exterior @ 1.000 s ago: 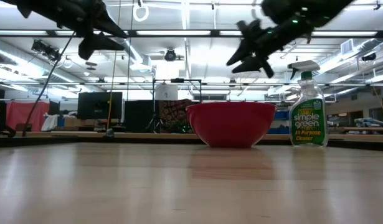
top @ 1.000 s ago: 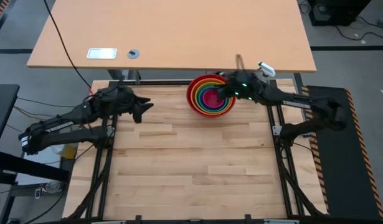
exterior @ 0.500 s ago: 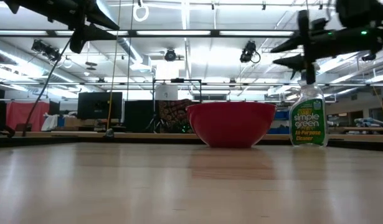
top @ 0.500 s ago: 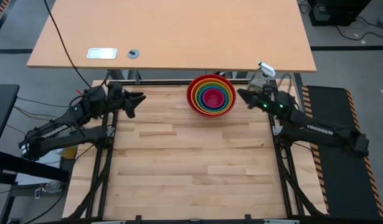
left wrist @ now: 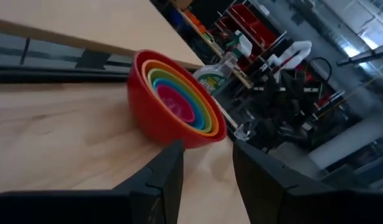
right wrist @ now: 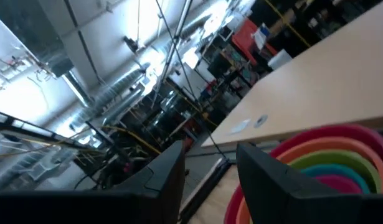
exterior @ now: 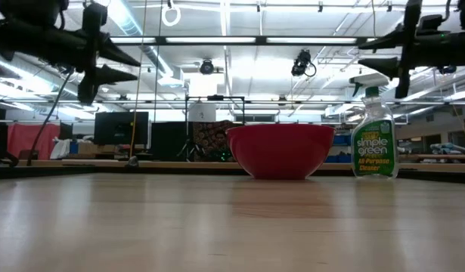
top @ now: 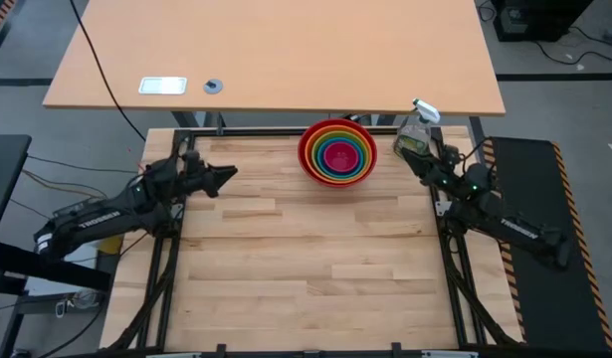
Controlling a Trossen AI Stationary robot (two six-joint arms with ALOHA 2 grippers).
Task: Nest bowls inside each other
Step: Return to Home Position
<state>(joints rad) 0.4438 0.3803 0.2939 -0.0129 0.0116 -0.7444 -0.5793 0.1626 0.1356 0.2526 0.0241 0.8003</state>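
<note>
The nested bowls point(top: 337, 151) lie between the grippers. They are near the right gripper point(right wrist: 208, 150) and farther ahead of the left gripper point(top: 227, 177). Both jaws stand parted, holding nothing.

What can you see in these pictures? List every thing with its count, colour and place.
table: one, pale wood, between the arms
bowls: five, red, orange, green, blue, pink, nested, far middle of the table
bottle: one, clear with green label, right of the bowls, apart
desk: one, tan, beyond the table
panel: one, white, on the desk
left claw: one, dark, open, raised at the table's left edge
right claw: one, dark, open, raised near the bottle
</note>
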